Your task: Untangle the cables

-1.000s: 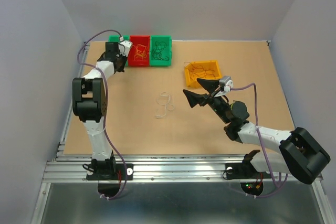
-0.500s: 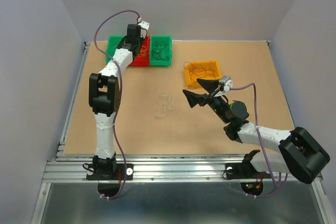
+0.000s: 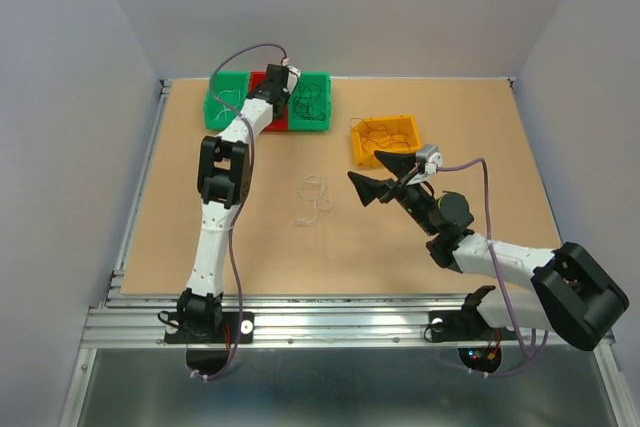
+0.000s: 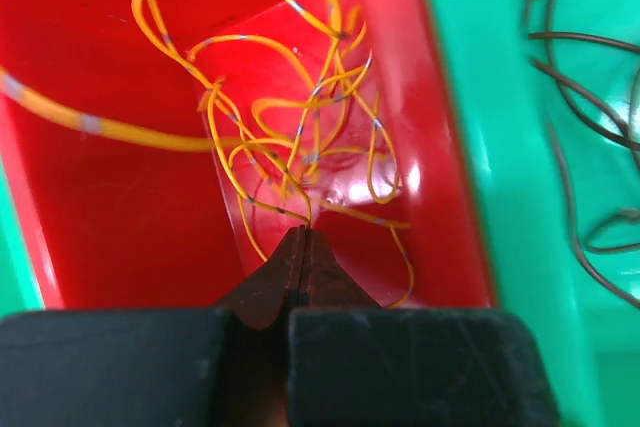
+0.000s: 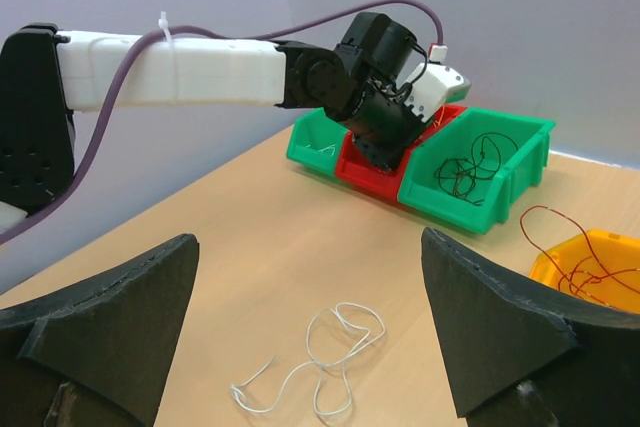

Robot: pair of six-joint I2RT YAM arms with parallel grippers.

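Note:
A white cable (image 3: pixel 315 199) lies in loose loops on the table; it also shows in the right wrist view (image 5: pixel 320 367). An orange cable (image 4: pixel 290 117) is tangled in the red bin (image 4: pixel 100 197). My left gripper (image 4: pixel 303 234) is shut and hangs inside this bin (image 3: pixel 278 125). One orange strand runs up to its tips; I cannot tell if it is pinched. My right gripper (image 3: pixel 378 175) is open and empty above the table, to the right of the white cable. In its own view (image 5: pixel 308 242) its jaws stand wide apart.
A green bin (image 3: pixel 312 119) right of the red one holds dark cable (image 5: pixel 465 169). Another green bin (image 3: pixel 225 97) stands to the left. A yellow bin (image 3: pixel 385 137) with reddish-brown cable (image 5: pixel 575 247) sits near the right gripper. Walls close the table on three sides.
My left arm has swung right, from the left green bin to over the red bin. The right arm and the white cable have not moved.

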